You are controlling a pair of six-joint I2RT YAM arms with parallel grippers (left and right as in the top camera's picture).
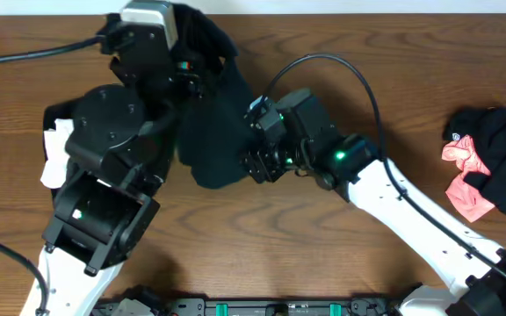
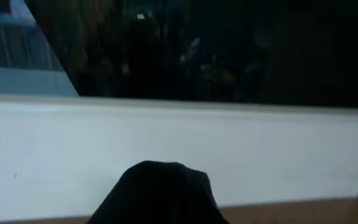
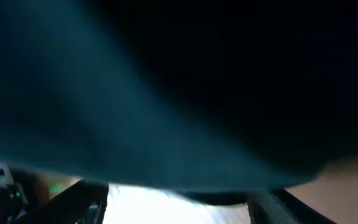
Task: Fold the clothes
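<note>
A black T-shirt [image 1: 211, 123] hangs bunched from my left gripper [image 1: 187, 39] near the table's far edge and drapes down toward the middle. In the left wrist view the black fabric [image 2: 157, 196] covers the jaws, which are shut on it. My right gripper [image 1: 251, 162] is at the shirt's lower right edge. In the right wrist view its fingers [image 3: 79, 199] stand wide apart, open, and the dark cloth [image 3: 185, 93] fills the view just above them. More clothes lie elsewhere: a white garment [image 1: 55, 154] sits under my left arm, and a pink garment [image 1: 468, 171] lies on a black one [image 1: 503, 140] at the right.
The brown wooden table [image 1: 262, 254] has its far edge against a white wall [image 2: 179, 149]. Cables run from both arms across the table. A black rail [image 1: 262, 307] runs along the near edge.
</note>
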